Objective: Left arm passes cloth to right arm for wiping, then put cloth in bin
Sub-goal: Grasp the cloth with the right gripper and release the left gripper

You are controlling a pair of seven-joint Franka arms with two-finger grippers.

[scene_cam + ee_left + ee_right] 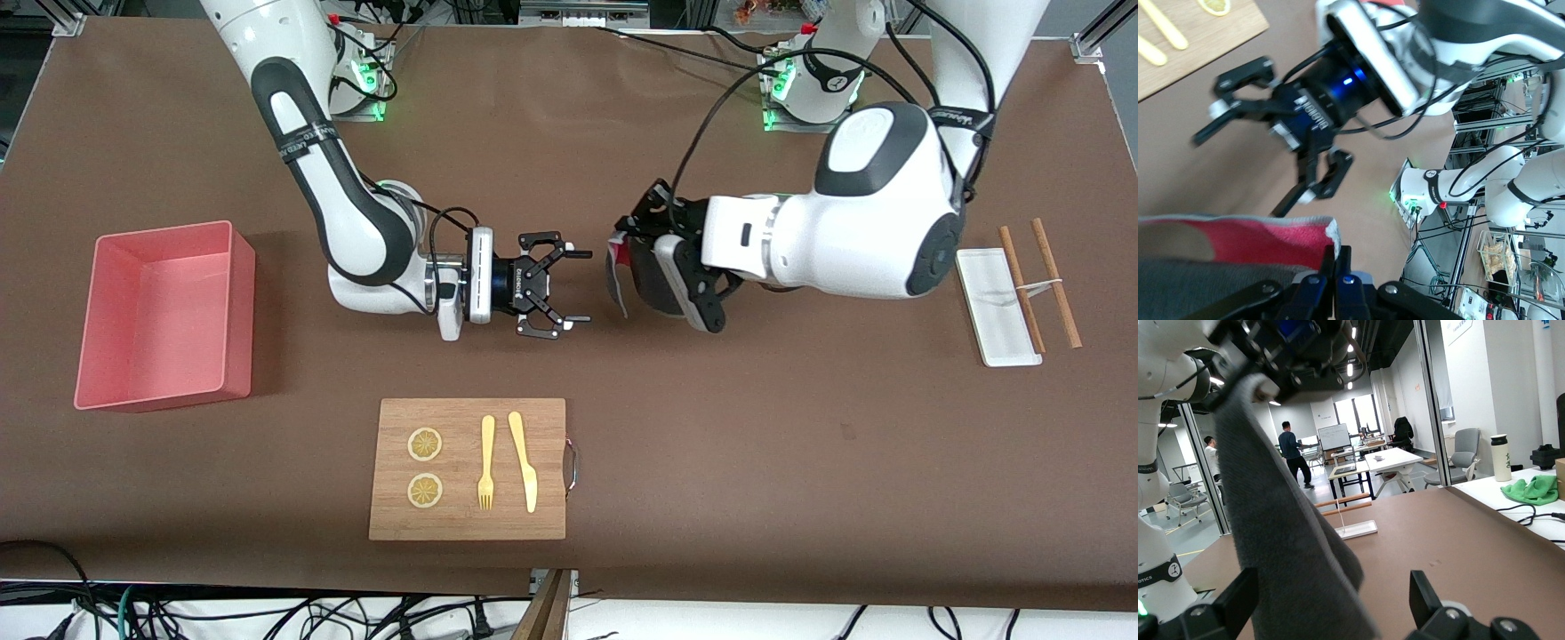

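Brown counter, spanning the whole front view, carrying everything.

2 white-and-grey arms, bases along the top of the front view. Left arm bent low over the counter's middle, wrist turned sideways toward the right arm, likewise bent low and pointing back at it. Both raised above the counter.

Salmon-pink bin on the counter at the right arm's end, well apart from both pincers.

Wooden board nearer to the front camera than both pincers, bearing 2 lemon slices, a yellow fork and a yellow knife.

White narrow tray at the left arm's end, with 2 brown sticks just beside it, 1 lying across its edge.

Left pincer closed tight on the cloth, gripping its upper edge; cloth hanging down in the air over the bare counter between the 2 arms, red face and pale edge showing in the left wrist view, dark grey face filling the right wrist view.

Right pincer spread wide, gripping nothing, over the counter's middle, near the hanging cloth but apart from it; fingers seen either side of the cloth's lower part in the right wrist view.
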